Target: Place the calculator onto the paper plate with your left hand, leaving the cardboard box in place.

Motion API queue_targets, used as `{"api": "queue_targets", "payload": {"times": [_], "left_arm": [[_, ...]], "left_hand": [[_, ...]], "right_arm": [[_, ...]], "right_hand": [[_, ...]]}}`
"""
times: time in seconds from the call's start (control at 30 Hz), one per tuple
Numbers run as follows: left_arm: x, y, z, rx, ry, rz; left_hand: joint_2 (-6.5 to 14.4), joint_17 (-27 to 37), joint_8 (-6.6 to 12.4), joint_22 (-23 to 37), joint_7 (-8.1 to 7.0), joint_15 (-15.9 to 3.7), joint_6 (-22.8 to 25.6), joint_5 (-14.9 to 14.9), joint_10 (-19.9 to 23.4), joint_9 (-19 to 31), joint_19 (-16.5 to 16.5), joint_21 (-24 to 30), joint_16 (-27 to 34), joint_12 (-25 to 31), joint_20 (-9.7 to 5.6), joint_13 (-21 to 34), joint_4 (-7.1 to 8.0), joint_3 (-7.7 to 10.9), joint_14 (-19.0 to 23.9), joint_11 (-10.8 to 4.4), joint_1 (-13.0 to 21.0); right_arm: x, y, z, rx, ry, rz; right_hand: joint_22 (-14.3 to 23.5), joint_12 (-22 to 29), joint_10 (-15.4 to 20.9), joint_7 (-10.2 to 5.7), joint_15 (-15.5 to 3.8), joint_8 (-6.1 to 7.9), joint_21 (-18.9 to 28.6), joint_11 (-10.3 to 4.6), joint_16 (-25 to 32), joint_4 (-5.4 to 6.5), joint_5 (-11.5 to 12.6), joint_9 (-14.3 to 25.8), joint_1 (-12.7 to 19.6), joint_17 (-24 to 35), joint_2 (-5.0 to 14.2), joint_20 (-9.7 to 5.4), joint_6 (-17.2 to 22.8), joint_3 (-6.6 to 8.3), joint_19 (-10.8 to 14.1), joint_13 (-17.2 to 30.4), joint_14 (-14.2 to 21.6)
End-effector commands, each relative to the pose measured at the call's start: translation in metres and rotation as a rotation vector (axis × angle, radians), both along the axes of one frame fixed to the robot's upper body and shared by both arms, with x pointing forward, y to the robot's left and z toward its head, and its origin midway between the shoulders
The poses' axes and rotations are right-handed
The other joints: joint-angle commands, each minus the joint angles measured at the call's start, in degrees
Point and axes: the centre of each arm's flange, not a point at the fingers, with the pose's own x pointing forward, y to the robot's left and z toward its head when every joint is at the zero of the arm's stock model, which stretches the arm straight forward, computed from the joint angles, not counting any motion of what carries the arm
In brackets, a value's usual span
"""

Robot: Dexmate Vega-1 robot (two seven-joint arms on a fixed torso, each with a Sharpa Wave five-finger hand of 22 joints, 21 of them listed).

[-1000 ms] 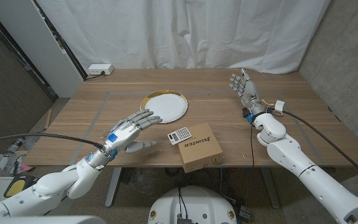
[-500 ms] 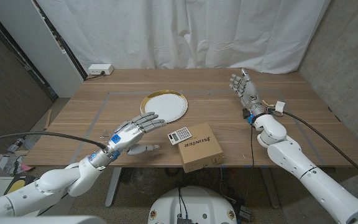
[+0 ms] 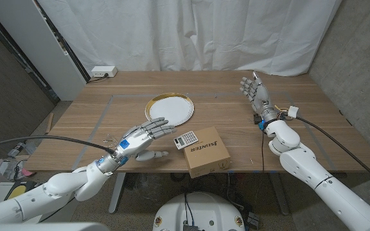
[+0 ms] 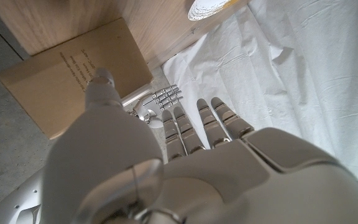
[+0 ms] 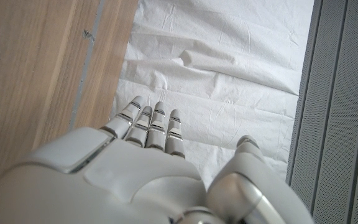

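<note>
Wooden table (image 3: 288, 138) at mid-frame carries the calculator (image 3: 185, 139) on the cardboard box's (image 3: 205, 151) upper-left corner — the paper plate (image 3: 169, 108) sits above-left, apart. Just left of the calculator hovers the left hand (image 3: 142, 136), fingers spread, holding nothing. At upper right the right hand (image 3: 254, 95) stands likewise spread and empty.

From the head we look down over the table (image 3: 236, 122), left wrist camera close behind its hand (image 4: 185, 168) facing the cardboard box (image 4: 73, 74), shared with our head view (image 3: 207, 152), right wrist camera along the table edge toward the curtain (image 5: 229, 68)

Left hand (image 3: 144, 136) nearer the calculator (image 3: 185, 138) than before
</note>
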Motion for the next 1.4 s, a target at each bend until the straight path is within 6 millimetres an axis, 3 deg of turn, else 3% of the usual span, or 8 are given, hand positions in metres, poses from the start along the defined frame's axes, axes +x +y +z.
{"api": "queue_targets", "payload": {"times": [0.03, 1.4], "left_arm": [[0.008, -0.011, -0.004, 0.008, 0.006, -0.034], [0.049, -0.029, -0.012, -0.015, 0.058, -0.130]], "left_hand": [[0.64, 0.30, 0.53, 0.19, -0.41, -8.03, 1.18, 0.12, 0.94, 0.13, 0.72, 0.26, 0.28, 0.49, -4.18, 0.04, -0.18, -0.32, 0.74, -0.04, 0.34], [1.89, 0.32, 1.40, 0.21, -0.87, -8.35, 3.83, -0.08, 3.27, 0.13, 1.47, 0.40, 0.55, 0.65, -3.87, -0.03, 0.29, -0.64, 2.70, -0.09, 2.09]], "right_arm": [[-0.008, -0.005, -0.002, 0.007, -0.011, -0.006], [-0.039, -0.015, -0.011, 0.016, -0.025, -0.064]], "right_hand": [[0.29, 0.22, 0.59, -0.02, 0.23, 0.11, 0.15, -0.09, 0.22, -0.32, 0.07, 0.27, 0.06, 0.12, 0.44, 0.08, 0.31, 0.09, 0.64, 0.11, 0.53], [0.29, 0.21, 0.65, -0.15, 0.27, 0.11, 0.15, -0.02, 0.23, -0.51, 0.09, 0.27, -0.01, 0.13, 0.48, 0.08, 0.39, -0.10, 0.70, 0.12, 0.63]]}}
